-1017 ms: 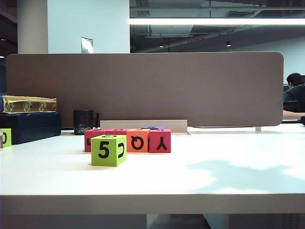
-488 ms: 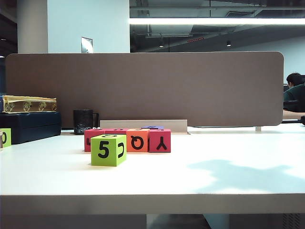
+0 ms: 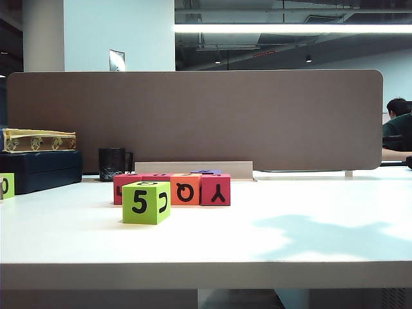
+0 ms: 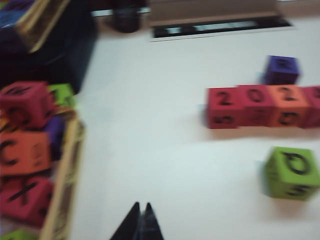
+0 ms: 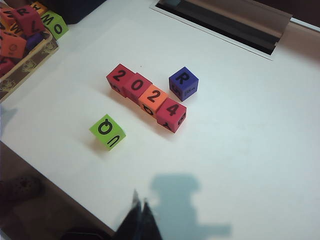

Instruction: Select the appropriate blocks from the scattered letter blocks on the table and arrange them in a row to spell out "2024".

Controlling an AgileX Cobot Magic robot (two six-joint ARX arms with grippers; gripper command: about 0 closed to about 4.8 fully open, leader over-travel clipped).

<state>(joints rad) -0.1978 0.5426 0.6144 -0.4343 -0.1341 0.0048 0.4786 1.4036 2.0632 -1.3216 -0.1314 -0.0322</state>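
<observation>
row of blocks (image 5: pixel 146 97) tops read 2024, purple cube (image 5: pixel 183 82) r, green cube (image 3: pixel 147 202) 5

Letter blocks on a white table, with a lime-green cube as the landmark.

The lime-green cube (image 3: pixel 147 202) stands on the table (image 3: pixel 257 244) near its front edge, a black 5 facing the camera. Just behind it a row of blocks (image 3: pixel 172 188) sits side by side: pink-red ones partly hidden by the cube, then an orange block (image 3: pixel 186 188) showing Q and a pink-red block (image 3: pixel 215 189) showing Y. Behind the row lies a purple cube (image 3: pixel 206 172), mostly hidden. Farther back, left of the cube, stands a dark mug (image 3: pixel 114 164) beside a dark box (image 3: pixel 42 168). Neither gripper is in this view.
</observation>
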